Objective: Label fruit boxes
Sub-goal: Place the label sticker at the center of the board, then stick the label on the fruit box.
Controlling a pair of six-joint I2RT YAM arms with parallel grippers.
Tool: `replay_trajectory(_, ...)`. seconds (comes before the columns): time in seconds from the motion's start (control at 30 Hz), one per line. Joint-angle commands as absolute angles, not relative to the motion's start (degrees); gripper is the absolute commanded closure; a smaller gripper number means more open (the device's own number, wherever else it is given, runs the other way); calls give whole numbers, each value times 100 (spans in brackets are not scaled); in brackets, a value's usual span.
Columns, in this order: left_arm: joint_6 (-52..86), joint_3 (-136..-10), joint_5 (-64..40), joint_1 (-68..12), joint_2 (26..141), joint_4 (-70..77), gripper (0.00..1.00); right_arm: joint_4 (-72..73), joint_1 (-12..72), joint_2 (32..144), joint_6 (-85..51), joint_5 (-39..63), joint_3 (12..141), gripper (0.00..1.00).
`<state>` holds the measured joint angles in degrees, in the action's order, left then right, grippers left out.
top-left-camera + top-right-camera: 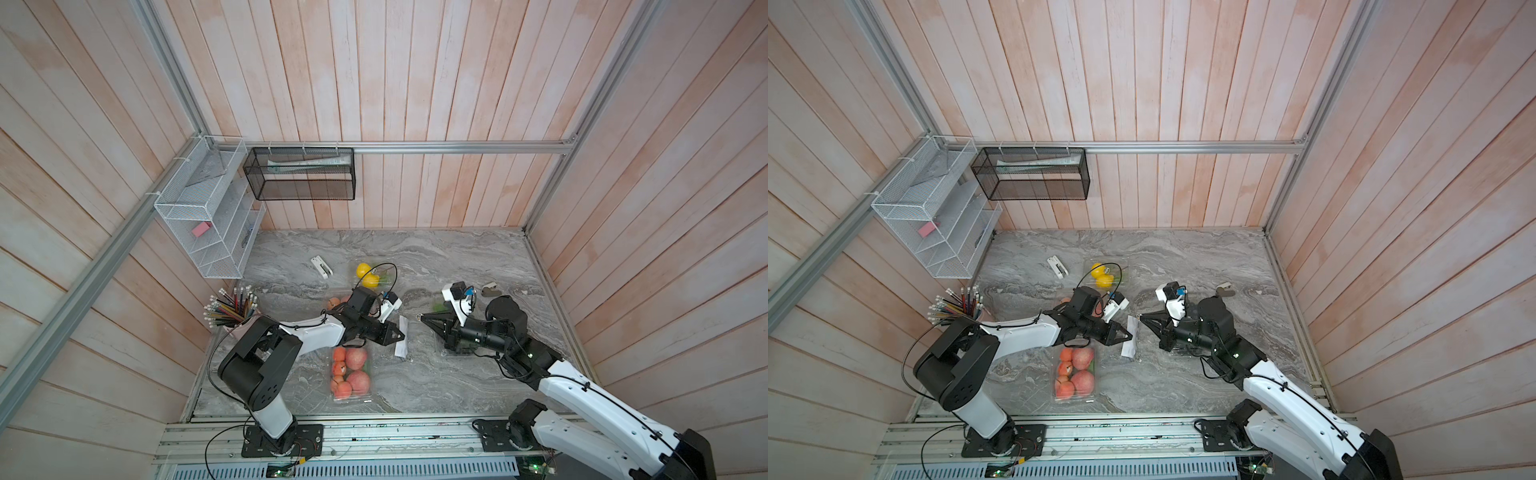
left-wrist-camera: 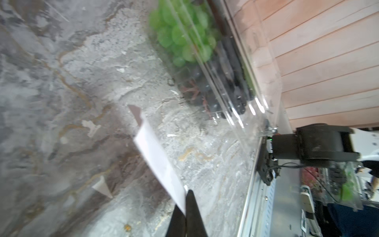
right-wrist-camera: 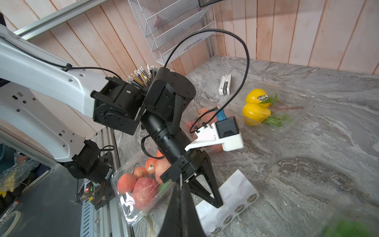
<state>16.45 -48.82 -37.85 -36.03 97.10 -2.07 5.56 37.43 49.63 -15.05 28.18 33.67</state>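
One sticker sheet is being pinched by the left tool over the desk, while the right tool is being held closed nearby.

Left arm hides most of one apple box; grape box looks blurred.

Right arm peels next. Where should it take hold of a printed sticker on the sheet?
Likely its outer rim, coming from the sheet's long edge facing the right gripper: the printed stickers line that edge, while the left gripper pinches the sheet.
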Motion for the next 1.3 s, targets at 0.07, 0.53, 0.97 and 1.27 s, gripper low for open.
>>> replay_trajectory(0.07,1231,-5276,-2922,-3601,9780,-1110,88,508,3694,4846,-1564,2761,3300,100)
replay_trajectory(0.53,1445,-5389,-2136,-3507,8641,-1646,60,89,3741,5558,-2381,2733,3632,100)
replay_trajectory(0.97,2551,-5002,-2394,-2584,6947,-3740,67,607,5371,7535,-4602,2374,4550,100)
replay_trajectory(1.27,3105,-4568,-2626,-2338,5814,-4718,72,355,6303,9023,-5336,2329,5740,100)
